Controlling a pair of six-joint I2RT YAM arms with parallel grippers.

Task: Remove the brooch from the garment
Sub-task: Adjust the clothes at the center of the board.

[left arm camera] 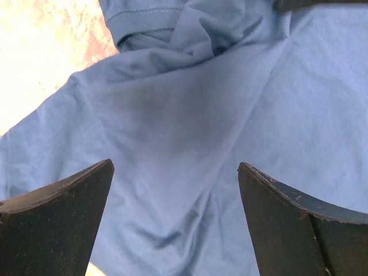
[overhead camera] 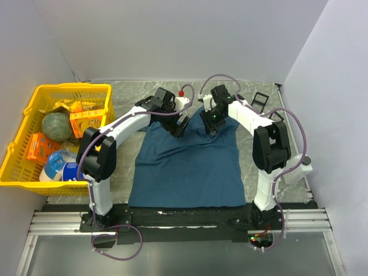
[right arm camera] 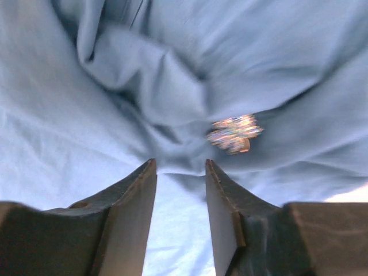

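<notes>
spotting the brooch (right arm camera: 234, 133) most clearly in the right wrist view: a small glittering cluster, blurred, pinned on a rumpled fold of the garment (overhead camera: 187, 167) toward its far, collar end. lying just past the tips of the right jaws and a little to the right of their gap, not between them. seemingly wider than tall there, with the long axis roughly along the line of closing, though too smeared to be sure.

right jaws partly open, a narrow slot, nothing gripped, only cloth beyond. left jaws spread wide over plain cloth near a sleeve hem (left arm camera: 146, 17), empty, with no brooch in that view. right arm judged much the nearer; probably calling for a small shift forward and to the right before closing.

soft teal-blue knit, bunched into ridges and shadowed hollows around the pin, smoother lower down across the mottled grey bench (overhead camera: 248, 172). hard, sparkling, irregular in outline against limp fabric; likely to drag the cloth up when pulled, so perhaps worth pressing the shirt down with the left jaws.
</notes>
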